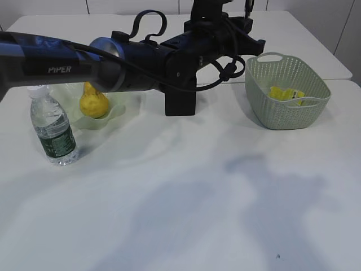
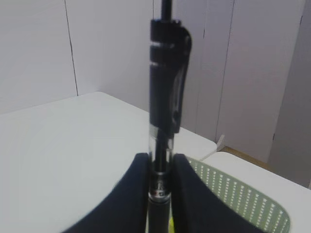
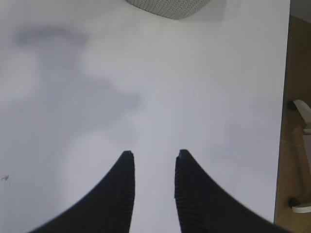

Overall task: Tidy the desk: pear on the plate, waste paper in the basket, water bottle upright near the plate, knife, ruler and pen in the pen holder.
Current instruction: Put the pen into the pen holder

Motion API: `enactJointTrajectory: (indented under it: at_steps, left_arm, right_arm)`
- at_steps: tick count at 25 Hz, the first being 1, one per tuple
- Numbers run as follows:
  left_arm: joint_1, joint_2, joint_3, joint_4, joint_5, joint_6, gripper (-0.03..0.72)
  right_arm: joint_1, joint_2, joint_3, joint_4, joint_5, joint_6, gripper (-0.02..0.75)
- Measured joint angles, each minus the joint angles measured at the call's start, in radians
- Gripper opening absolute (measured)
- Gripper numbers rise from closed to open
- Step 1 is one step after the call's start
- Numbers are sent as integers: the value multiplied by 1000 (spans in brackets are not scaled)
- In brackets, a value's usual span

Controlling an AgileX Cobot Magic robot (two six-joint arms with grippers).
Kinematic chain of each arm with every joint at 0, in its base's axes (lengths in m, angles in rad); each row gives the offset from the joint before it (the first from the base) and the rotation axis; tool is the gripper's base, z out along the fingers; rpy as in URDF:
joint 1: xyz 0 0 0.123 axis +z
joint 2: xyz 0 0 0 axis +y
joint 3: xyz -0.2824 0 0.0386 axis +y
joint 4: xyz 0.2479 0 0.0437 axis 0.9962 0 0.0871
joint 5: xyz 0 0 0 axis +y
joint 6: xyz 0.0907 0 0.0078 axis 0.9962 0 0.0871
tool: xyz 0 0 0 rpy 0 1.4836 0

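Observation:
My left gripper is shut on a black pen and holds it upright. In the exterior view this arm reaches across the table's middle, with the gripper above and to the right of the black pen holder. The yellow pear lies on the pale-green plate. The water bottle stands upright in front of the plate, to its left. Yellow waste paper lies in the grey-green basket. My right gripper is open and empty over bare table. The knife and the ruler are not in view.
The basket's rim shows at the lower right of the left wrist view and at the top of the right wrist view. The table's right edge and the floor beyond it are near my right gripper.

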Motion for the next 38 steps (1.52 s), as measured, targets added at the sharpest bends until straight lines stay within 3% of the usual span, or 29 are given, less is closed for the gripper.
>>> enactJointTrajectory:
  at_steps: [18,38]
  left_arm:
    - [116,0,2,-20,6,0,64]
    - [171,60,2,-34,86,0,64]
  right_arm:
    - [0,0,0,-2,0,0,244]
    - [0,0,0,-2,0,0,244]
